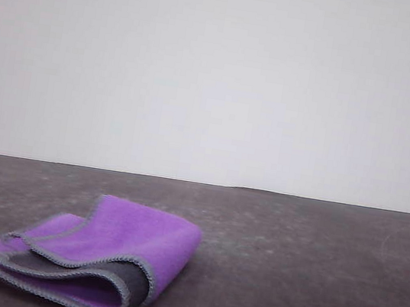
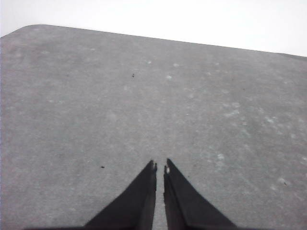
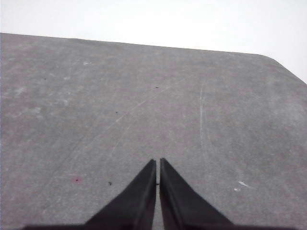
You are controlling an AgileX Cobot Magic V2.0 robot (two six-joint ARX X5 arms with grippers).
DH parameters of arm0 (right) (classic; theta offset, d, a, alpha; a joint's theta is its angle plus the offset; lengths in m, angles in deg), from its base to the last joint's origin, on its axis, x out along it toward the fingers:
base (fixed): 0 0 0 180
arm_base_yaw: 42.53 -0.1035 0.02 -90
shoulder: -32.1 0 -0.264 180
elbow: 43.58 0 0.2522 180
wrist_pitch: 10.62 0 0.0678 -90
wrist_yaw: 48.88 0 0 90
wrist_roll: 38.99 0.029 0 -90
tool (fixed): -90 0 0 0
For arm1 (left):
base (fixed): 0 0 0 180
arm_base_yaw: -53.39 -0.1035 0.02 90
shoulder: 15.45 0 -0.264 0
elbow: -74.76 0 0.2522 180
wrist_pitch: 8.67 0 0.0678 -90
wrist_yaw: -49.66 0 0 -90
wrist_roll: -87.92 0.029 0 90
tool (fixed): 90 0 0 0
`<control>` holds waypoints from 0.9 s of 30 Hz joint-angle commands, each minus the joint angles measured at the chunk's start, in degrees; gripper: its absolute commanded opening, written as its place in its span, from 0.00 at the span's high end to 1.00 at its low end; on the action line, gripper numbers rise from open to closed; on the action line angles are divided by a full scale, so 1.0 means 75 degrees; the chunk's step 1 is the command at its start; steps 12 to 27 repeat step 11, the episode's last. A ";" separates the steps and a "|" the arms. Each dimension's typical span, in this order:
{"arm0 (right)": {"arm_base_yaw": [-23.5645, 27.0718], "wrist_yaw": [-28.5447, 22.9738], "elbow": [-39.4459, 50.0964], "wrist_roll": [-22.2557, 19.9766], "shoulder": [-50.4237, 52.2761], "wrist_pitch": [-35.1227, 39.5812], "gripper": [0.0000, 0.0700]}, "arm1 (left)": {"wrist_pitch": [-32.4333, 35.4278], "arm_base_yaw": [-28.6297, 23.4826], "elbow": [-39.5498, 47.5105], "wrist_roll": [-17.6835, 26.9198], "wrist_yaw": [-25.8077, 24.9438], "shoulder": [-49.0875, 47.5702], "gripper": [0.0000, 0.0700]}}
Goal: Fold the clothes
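The cloth [image 1: 89, 256] lies on the dark table [image 1: 302, 276] in my front view, low and to my left side, near the table's front edge. It is already doubled over: purple faces up, a band of dark grey shows inside the curl at its near right end, and the light grey stitched edging runs in stacked lines along the near side, so I count several layers. Its long axis runs from the near left corner back and to the right, with the rounded fold on the right end and the loose edges fanning out toward the left.

My left gripper [image 2: 159, 166] has its two black fingers drawn nearly together, a thin slit between the tips, holding nothing, over bare table. My right gripper [image 3: 158, 161] is the same, tips almost touching, empty, with bare scuffed table ahead of it.

Since the cloth sits on my left side, I judge my left arm the nearer one for any further fold or tidy. How far the cloth lies from either claw I cannot tell

No containers are in sight, so nothing to report there
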 commanded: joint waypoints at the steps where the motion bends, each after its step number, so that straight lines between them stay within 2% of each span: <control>1: 0.0012 0.0003 0.0035 0.0087 -0.0003 0.0087 0.99 | -0.0058 0.0000 0.0143 0.0000 0.0038 -0.0003 0.98; 27: 0.0012 0.0003 0.0035 0.0087 -0.0003 0.0087 0.99 | -0.0058 0.0000 0.0143 -0.0002 0.0038 -0.0003 0.98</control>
